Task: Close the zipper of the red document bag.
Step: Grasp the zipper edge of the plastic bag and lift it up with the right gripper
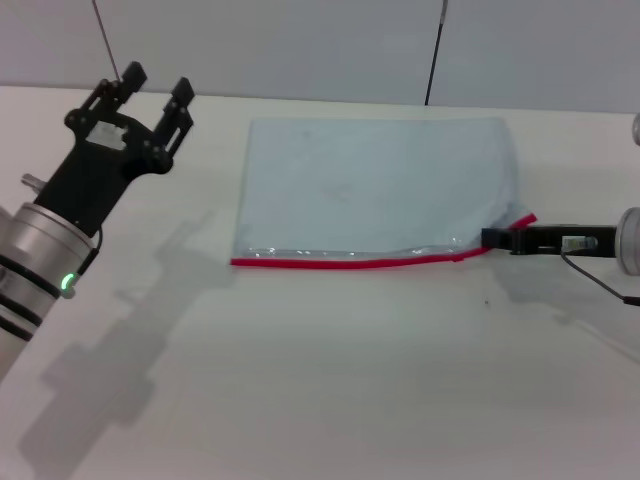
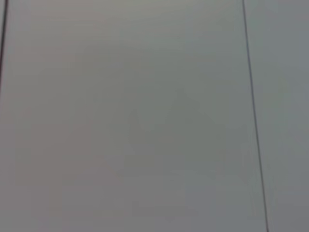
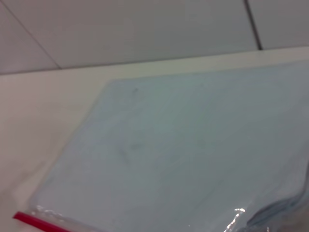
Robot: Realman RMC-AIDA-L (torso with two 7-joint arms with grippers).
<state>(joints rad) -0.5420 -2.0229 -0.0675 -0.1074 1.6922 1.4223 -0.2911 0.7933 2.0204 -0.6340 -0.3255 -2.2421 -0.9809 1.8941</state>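
- On the white table (image 1: 330, 380), the red document bag (image 1: 375, 185) lies flat, and everything else is placed from it.
- Along the bag's near long edge runs the zipper (image 1: 350, 261), a thin red strip that lifts slightly at the bag's right corner.
- At that right corner the right gripper (image 1: 500, 239) reaches in low from the right side, with its dark fingertips touching the raised end of the zipper.
- Its fingers are still closing on the red strip, though the grip itself is small and hard to make out.
- From the right wrist view, the bag's pale blue-grey face (image 3: 193, 150) fills most of the picture, with a short piece of the red strip (image 3: 34, 221) at one corner.
- Well to the left of the bag, the left gripper (image 1: 152, 88) hangs raised above the table, its two fingers spread apart and holding nothing.
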